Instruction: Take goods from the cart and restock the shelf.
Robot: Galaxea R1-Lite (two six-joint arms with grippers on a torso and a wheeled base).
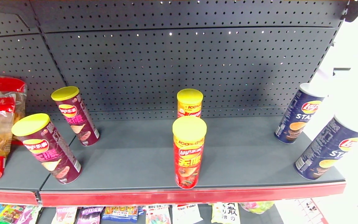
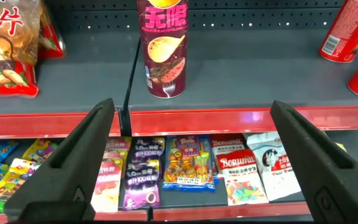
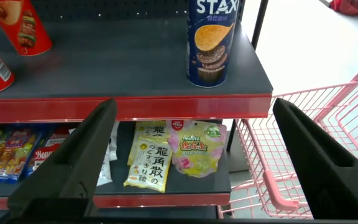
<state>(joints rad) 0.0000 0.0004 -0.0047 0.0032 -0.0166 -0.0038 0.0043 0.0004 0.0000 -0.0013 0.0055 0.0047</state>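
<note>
Upright on the shelf [image 1: 129,155], in front-and-back pairs — maroon cans [image 1: 50,149] left, red cans [image 1: 189,152] centre, blue cans [image 1: 297,115] right — with pink cart [image 3: 328,130] low beside its right end; left jaws and right jaws spread wide, gripping nothing.

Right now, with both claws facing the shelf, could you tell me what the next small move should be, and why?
Probably swing the right claw toward the pink cart beside the shelf. It and the left claw both stand open and empty, so nothing can be placed yet, while the shelf has bare room between its chip cans.
</note>
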